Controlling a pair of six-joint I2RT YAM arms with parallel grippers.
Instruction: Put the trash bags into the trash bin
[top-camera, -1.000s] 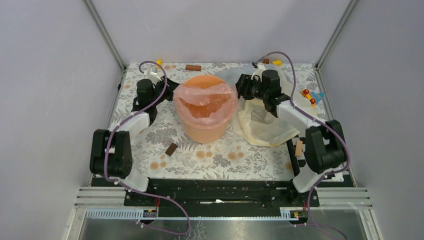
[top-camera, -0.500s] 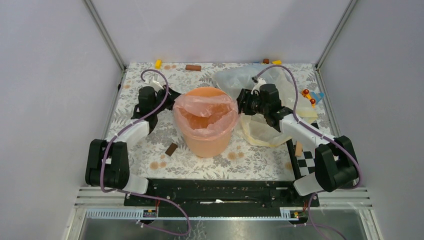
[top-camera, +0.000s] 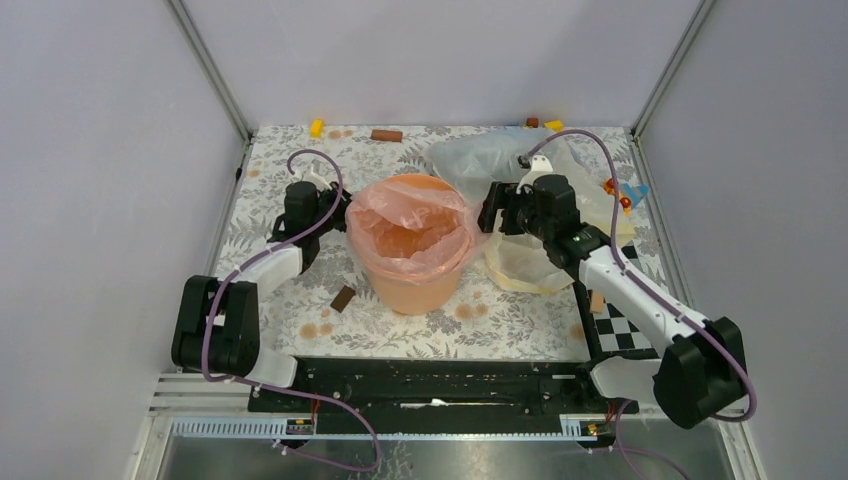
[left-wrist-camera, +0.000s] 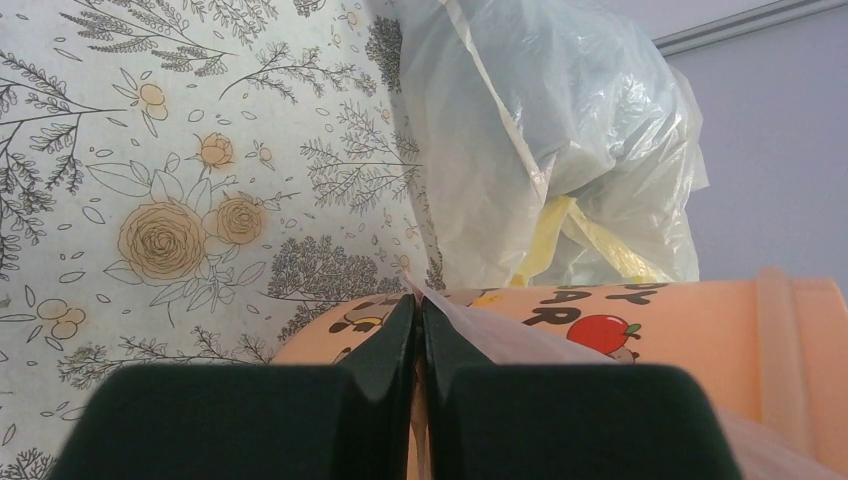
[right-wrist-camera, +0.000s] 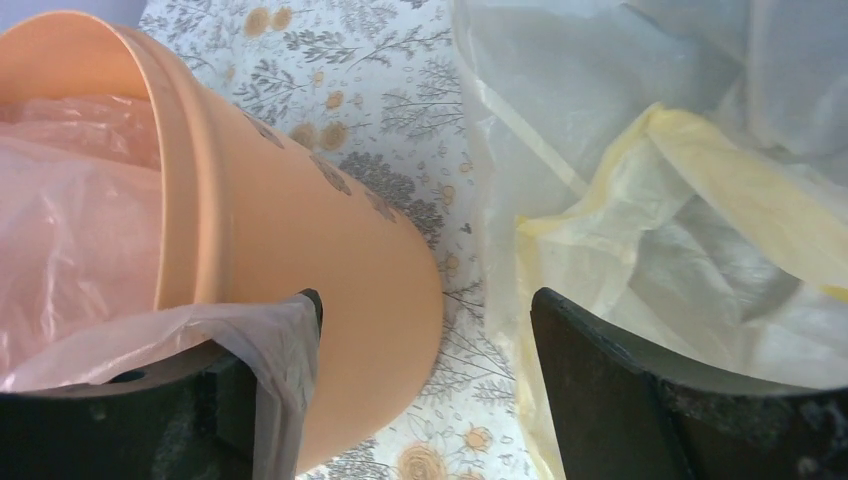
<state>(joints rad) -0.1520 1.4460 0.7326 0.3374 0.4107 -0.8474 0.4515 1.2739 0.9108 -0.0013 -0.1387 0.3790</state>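
The pink trash bag (top-camera: 410, 212) lines the peach-orange bin (top-camera: 415, 285), its edge folded out over the rim. The left pincer (left-wrist-camera: 418, 312) is clenched on that edge at the bin's left side. The right pincer (right-wrist-camera: 425, 310) stands released, with pink film draped over one finger. A clear bag (top-camera: 480, 160) and a yellow bag (top-camera: 520, 268) lie on the counter (top-camera: 300, 290) just beside the bin.

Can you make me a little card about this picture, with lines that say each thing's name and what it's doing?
bin: peach-orange bucket, upright in the middle of the flowery table
pink bag: inside the bucket, its edge spread over the rim
left tool: shut on the pink bag's edge, beside the bucket
right tool: open, a flap of the pink bag lying on it
other bags: clear bag and pale yellow bag, on the table right of the bucket
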